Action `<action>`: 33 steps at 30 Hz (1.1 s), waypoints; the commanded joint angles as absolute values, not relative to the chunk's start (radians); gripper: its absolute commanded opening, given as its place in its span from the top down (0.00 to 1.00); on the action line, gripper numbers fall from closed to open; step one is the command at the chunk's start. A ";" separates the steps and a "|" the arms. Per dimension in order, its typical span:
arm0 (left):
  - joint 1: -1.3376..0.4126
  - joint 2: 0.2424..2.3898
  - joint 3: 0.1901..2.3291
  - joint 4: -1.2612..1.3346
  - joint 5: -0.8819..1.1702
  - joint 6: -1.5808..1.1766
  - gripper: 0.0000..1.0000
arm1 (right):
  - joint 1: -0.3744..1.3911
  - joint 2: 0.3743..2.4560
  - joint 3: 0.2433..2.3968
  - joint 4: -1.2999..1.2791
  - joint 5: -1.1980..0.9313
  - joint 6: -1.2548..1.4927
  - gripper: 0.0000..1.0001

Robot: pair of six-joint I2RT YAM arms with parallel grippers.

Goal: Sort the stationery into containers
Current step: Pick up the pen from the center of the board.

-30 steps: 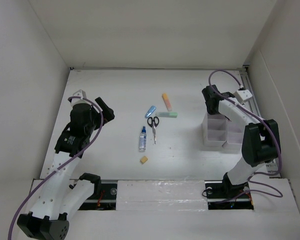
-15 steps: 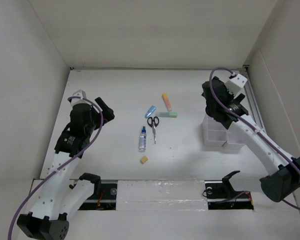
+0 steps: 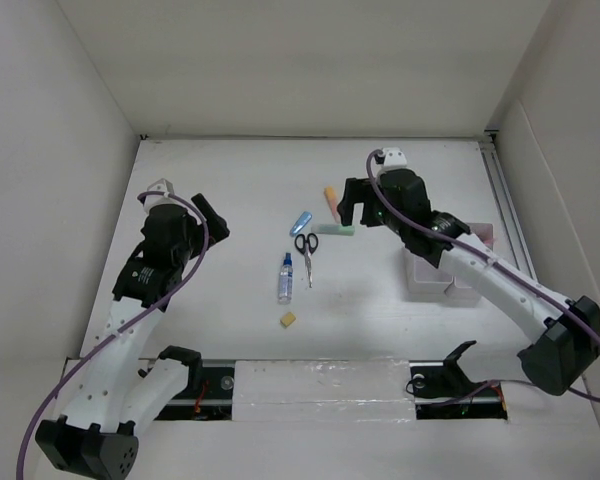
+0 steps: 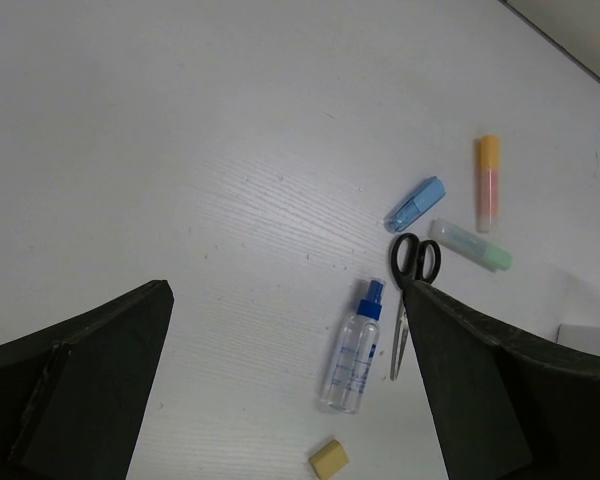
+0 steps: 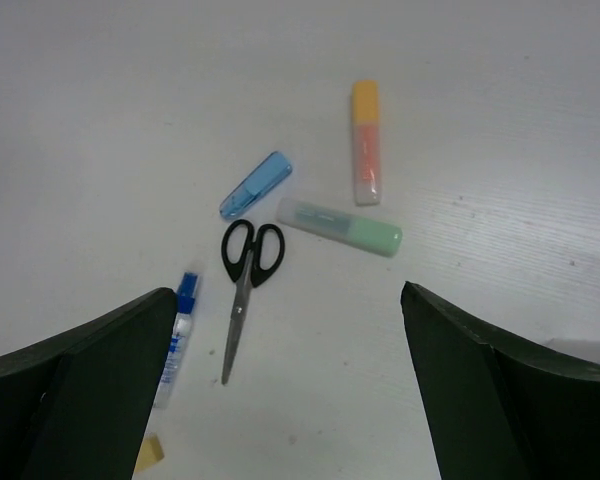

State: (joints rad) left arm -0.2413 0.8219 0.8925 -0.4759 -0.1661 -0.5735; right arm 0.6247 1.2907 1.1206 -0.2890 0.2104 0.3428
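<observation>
Top view, read from the near edge outward. A small yellow eraser (image 3: pixel 289 320) lies nearest the arm bases, alone on the table (image 3: pixel 230 180). Just beyond it lies the blue-capped glue bottle (image 3: pixel 285 279), its cap pointing away; its label carries print too small to read. Beside the bottle's far end rest the black-handled scissors (image 3: pixel 305 250), blades closed and pointing toward the near edge. To the right stands the cluster of translucent-white bins (image 3: pixel 423 278), partly covered by the right arm; a faint pink tint shows in the far right bin, but the contents cannot be identified. Farther out lie the blue marker (image 3: pixel 300 222), the green marker (image 3: pixel 335 229) just beyond the scissor handles, and the orange marker (image 3: pixel 332 201) farthest away. The left gripper (image 3: pixel 213 220) hangs at the left with fingers spread wide and nothing between them. The right gripper (image 3: pixel 360 212) hovers over the markers, fingers likewise spread and empty.
</observation>
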 commanded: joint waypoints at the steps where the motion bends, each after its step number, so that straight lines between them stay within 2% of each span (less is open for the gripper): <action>1: -0.247 0.818 0.905 -0.457 -0.179 -0.568 0.00 | 0.638 1.369 1.212 -0.212 0.131 0.324 0.00; 8: -0.247 0.808 0.905 -0.457 -0.180 -0.568 0.00 | 0.603 1.727 1.462 -0.343 0.130 0.216 0.00; 19: -0.247 0.808 0.896 -0.448 -0.160 -0.568 0.00 | 0.575 2.070 1.747 -0.432 0.167 0.195 0.01; 21: -0.247 0.808 0.896 -0.439 -0.160 -0.558 0.00 | 0.575 2.109 1.804 -0.459 0.176 0.195 0.04; 33: -0.247 0.808 0.896 -0.439 -0.150 -0.558 0.00 | 0.514 2.233 1.911 -0.477 0.199 0.173 0.04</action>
